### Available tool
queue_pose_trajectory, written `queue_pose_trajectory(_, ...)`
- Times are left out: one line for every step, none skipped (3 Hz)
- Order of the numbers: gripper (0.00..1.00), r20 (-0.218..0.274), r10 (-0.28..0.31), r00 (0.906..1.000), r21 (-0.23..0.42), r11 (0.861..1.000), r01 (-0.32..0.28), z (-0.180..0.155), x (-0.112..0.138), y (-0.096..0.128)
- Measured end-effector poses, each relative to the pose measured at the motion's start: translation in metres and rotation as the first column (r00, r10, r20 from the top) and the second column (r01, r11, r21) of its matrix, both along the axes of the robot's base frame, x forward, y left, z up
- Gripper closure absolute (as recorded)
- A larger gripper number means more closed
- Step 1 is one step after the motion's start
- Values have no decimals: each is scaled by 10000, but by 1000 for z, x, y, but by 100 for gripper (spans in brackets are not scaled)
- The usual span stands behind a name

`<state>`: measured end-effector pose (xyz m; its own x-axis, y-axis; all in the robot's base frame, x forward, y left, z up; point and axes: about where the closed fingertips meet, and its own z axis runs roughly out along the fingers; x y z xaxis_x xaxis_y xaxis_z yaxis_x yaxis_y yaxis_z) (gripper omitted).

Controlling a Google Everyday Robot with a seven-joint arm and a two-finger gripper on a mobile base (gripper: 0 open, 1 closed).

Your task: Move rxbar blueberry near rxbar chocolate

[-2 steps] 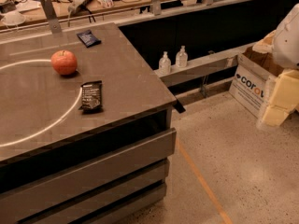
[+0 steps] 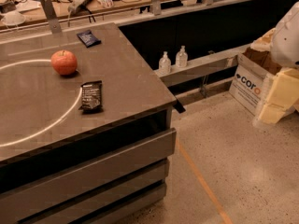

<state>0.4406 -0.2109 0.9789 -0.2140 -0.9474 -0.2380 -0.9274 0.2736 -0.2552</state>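
Your cream hand (image 2: 273,104) sits far right; well left of it, navy rxbar blueberry (image 2: 88,38), black white-lettered rxbar chocolate (image 2: 91,95).

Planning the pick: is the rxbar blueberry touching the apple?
Apart. The camera view shows bare tabletop between the rxbar blueberry and the apple. The pincer hangs far right, beside the cardboard box.

worktop (image 2: 126,78): grey, marked with a pale curved line, carrying three things
rxbar blueberry (image 2: 88,38): lies flat near the far edge
apple (image 2: 64,62): sits between the two bars, touching neither
rxbar chocolate (image 2: 91,95): lies flat, nearer than the apple, well apart from the rxbar blueberry
hand (image 2: 275,101): at the right edge, off the worktop, over the floor beside a cardboard box (image 2: 247,85)
bottles (image 2: 164,63): two on a ledge beyond the worktop
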Motion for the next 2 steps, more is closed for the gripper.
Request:
queue_pose_trajectory(0, 539, 457, 9975, 1412, 9886, -529, 0, 22, 38)
queue_pose_trajectory(0, 1059, 500, 9931, 3704, 9249, -861, 4, 58, 97)
